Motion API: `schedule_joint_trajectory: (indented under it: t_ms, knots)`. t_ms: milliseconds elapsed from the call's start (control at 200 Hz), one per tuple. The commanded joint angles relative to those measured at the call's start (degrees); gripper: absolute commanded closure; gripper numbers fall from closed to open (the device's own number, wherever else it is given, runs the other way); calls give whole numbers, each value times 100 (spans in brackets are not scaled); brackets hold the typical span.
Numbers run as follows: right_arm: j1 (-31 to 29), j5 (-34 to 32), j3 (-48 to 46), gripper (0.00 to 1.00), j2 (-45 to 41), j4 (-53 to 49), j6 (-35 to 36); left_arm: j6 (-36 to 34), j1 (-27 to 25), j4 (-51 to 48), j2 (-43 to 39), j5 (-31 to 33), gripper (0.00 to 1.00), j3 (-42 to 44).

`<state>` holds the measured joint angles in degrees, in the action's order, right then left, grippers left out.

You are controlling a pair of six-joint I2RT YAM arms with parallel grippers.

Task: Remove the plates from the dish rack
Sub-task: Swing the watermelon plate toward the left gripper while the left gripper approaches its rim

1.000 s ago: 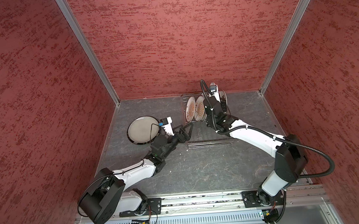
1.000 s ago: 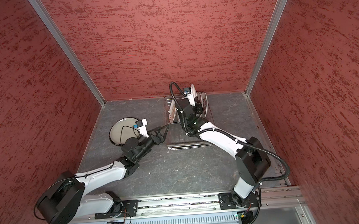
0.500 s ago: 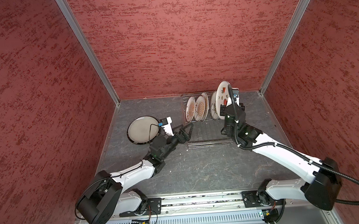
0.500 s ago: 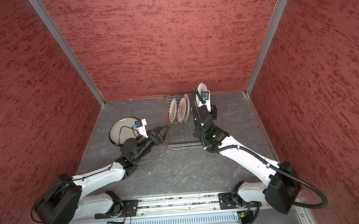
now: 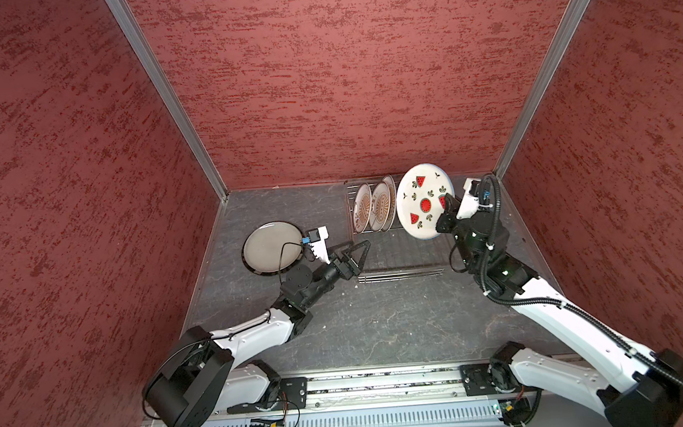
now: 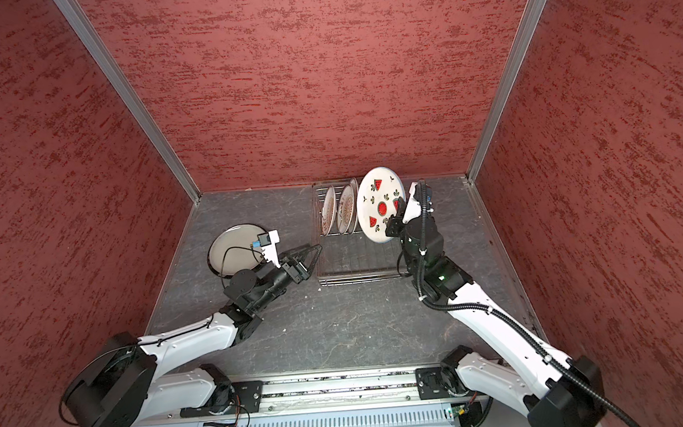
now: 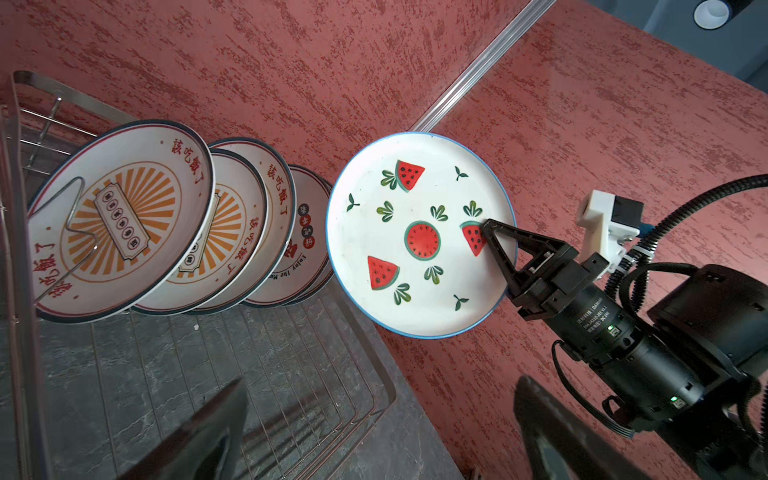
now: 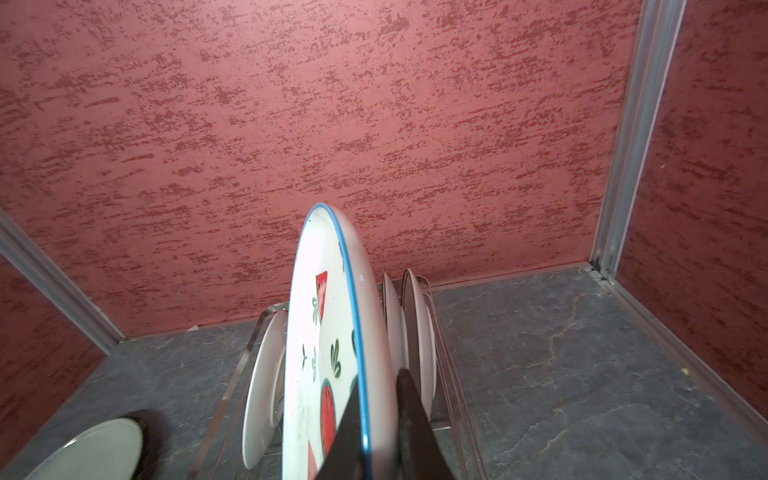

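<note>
Centre left in a top view, a plain plate [image 5: 269,247] lies flat on the table [image 5: 382,324]. Beside it the left gripper [image 5: 362,258] gapes wide, empty. At centre, the dish rack [image 5: 399,276] holds upright plates [image 5: 375,210] (sunburst prints). Just right, the right gripper [image 5: 447,206] pinches the rim of a watermelon plate [image 5: 420,200], held on edge above the rack.
</note>
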<state>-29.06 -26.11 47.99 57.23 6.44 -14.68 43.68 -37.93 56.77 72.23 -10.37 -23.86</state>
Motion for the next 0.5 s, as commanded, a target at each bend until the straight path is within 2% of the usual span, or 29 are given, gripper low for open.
schedule_joint_trajectory:
  t_ms: [0, 90, 205, 341, 496]
  knots:
    - [270, 1267, 15, 100, -221, 710, -728, -103, 47, 276, 49, -334, 1, 76]
    - [534, 2104, -223, 100, -243, 921, -1195, -58, 154, -37, -48, -399, 1, 59]
    - [742, 2948, -626, 100, -274, 1480, -1721, 227, 524, 17, -77, -940, 1, 144]
    - [761, 3262, -1007, 100, -299, 1879, -2127, 322, 817, 22, -183, -1113, 1, 353]
    - [761, 3554, -1464, 100, -327, 2491, -2545, -8, 784, -786, -400, -1099, 1, 186]
